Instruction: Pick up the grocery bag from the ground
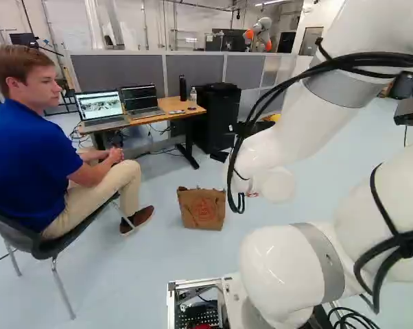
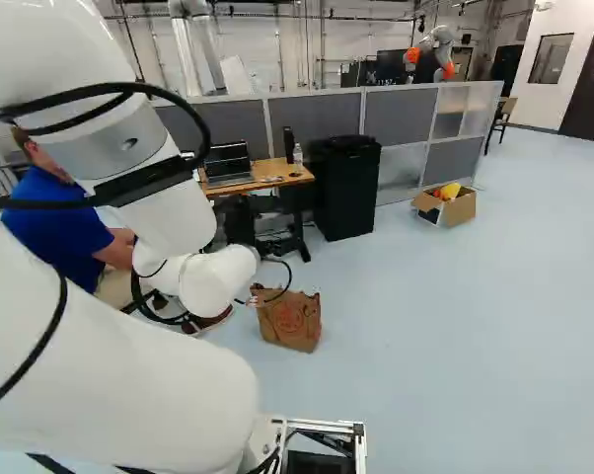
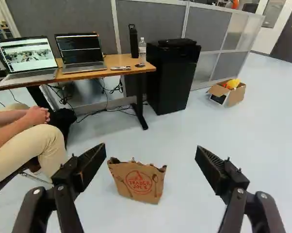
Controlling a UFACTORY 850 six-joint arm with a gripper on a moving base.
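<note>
A brown paper bag (image 1: pixel 202 210) stands on the pale blue floor (image 1: pixel 148 274) just below the centre of the frame; at upper left a bench (image 1: pixel 172 105) carries two open laptops (image 1: pixel 101 106), a black cabinet (image 1: pixel 218 116) sits beside it, and the white arm (image 1: pixel 282 137) fills much of the right side

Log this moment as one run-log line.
tool: open, empty | grocery bag: upright on floor, ahead of tool, not gripped | person: seated, not touching bag
</note>
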